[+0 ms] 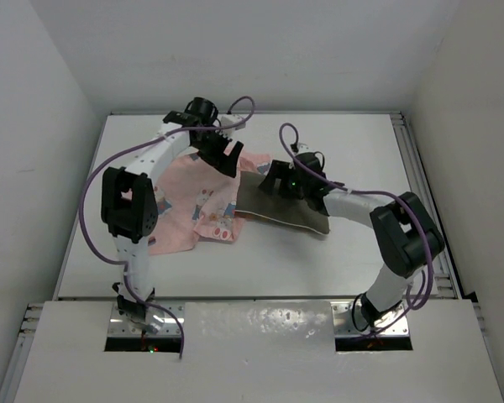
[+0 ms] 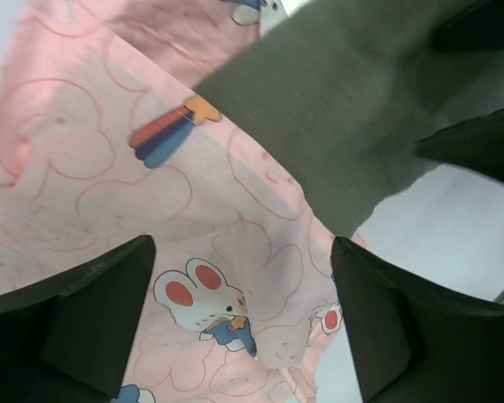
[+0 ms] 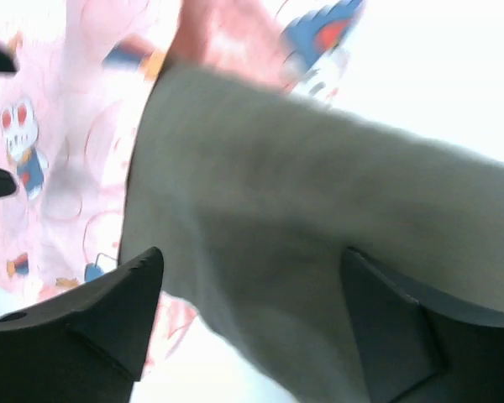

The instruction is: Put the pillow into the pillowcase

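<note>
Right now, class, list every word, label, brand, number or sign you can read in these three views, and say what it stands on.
None: no text can be read in any view.
The pillowcase carries only pictures, rabbits and a red, blue and orange streak, with no letters.
The pillow is plain, without a label in view.
The table shows no lettering.

On the table (image 1: 361, 252), the pillowcase (image 1: 185, 214) lies to the left, the pillow (image 1: 277, 206) just right of it, its left end tucked into the pillowcase's opening.
</note>
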Controlling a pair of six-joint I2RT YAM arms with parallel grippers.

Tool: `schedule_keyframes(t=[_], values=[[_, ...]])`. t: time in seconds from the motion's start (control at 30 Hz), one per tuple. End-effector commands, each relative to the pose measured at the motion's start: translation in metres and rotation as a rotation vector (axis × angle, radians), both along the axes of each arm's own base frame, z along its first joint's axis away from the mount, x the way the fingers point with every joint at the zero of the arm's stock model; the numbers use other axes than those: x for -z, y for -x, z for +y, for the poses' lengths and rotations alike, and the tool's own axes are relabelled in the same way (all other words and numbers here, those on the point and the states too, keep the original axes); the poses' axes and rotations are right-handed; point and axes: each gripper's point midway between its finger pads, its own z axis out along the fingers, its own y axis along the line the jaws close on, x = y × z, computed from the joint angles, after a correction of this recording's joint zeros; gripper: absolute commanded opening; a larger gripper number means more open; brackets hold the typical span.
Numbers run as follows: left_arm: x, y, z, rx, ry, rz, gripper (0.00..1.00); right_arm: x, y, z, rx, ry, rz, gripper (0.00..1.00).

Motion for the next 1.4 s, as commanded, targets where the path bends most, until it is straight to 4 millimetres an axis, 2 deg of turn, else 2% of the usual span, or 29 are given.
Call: schedule_keyframes(t=[0.0,0.07,0.1,0.17,0.3,0.43,0.5,0.53,0.57,0.6,0.67,0.7,0.73,0.77,0.8,0.97,1.0,1.07,1.13,1.17,1.2,1.37], values=[[-0.032,-0.035,-0.011,-0.041,0.019,-0.147,0.8,-0.051,-0.028,-0.027,0.077,-0.06,-0.125,0.85],[-0.023,-0.037,-0.019,-0.034,-0.008,-0.134,0.73,-0.049,-0.034,-0.037,0.084,-0.005,-0.118,0.89],[-0.013,-0.041,-0.021,-0.033,-0.028,-0.119,0.74,-0.041,-0.033,-0.044,0.087,0.029,-0.077,0.91],[-0.002,-0.043,-0.028,-0.036,-0.068,-0.116,0.79,-0.038,-0.043,-0.048,0.086,0.068,-0.057,0.94],[0.017,-0.063,-0.036,-0.085,-0.108,-0.148,0.83,-0.02,-0.044,-0.055,0.073,0.149,-0.009,0.99],[0.035,-0.077,-0.033,-0.142,-0.158,-0.161,0.76,0.005,-0.026,-0.043,-0.015,0.172,0.055,0.99],[0.044,-0.08,-0.032,-0.149,-0.172,-0.149,0.67,0.02,-0.011,-0.032,-0.068,0.157,0.093,0.99],[0.045,-0.079,-0.035,-0.145,-0.171,-0.146,0.55,0.022,-0.004,-0.022,-0.105,0.12,0.097,0.98],[0.048,-0.078,-0.036,-0.143,-0.171,-0.14,0.44,0.026,0.004,-0.016,-0.121,0.106,0.091,0.94],[0.047,-0.076,-0.039,-0.142,-0.163,-0.137,0.23,0.028,0.008,-0.013,-0.131,0.097,0.084,0.91],[0.042,-0.073,-0.042,-0.134,-0.139,-0.14,0.11,0.023,0.011,-0.005,-0.141,0.065,0.056,0.77],[0.04,-0.071,-0.045,-0.126,-0.128,-0.139,0.07,0.025,0.013,-0.004,-0.144,0.061,0.06,0.55],[0.037,-0.07,-0.048,-0.119,-0.119,-0.144,0.0,0.024,0.014,-0.001,-0.155,0.057,0.062,0.41],[0.03,-0.07,-0.05,-0.116,-0.114,-0.161,0.0,0.023,0.013,0.0,-0.161,0.053,0.061,0.26],[0.024,-0.07,-0.054,-0.109,-0.104,-0.172,0.0,0.023,0.014,0.002,-0.17,0.049,0.064,0.02],[-0.005,-0.064,-0.068,-0.057,-0.076,-0.231,0.01,0.007,0.015,0.008,-0.223,0.037,0.009,0.0],[-0.009,-0.063,-0.067,-0.054,-0.076,-0.241,0.15,0.0,0.015,0.009,-0.228,0.031,-0.01,0.0],[-0.013,-0.061,-0.063,-0.049,-0.092,-0.253,0.18,-0.004,0.015,0.007,-0.228,0.033,-0.033,0.0],[-0.006,-0.063,-0.054,-0.064,-0.138,-0.26,0.15,-0.008,0.016,0.008,-0.237,0.031,-0.042,0.0],[-0.003,-0.064,-0.048,-0.069,-0.157,-0.264,0.1,-0.008,0.016,0.007,-0.238,0.031,-0.04,0.0],[0.0,-0.066,-0.042,-0.083,-0.188,-0.271,0.01,-0.009,0.017,0.008,-0.242,0.027,-0.038,0.0],[0.005,-0.065,-0.037,-0.089,-0.211,-0.271,0.0,-0.007,0.018,0.01,-0.24,0.012,-0.027,0.0]])
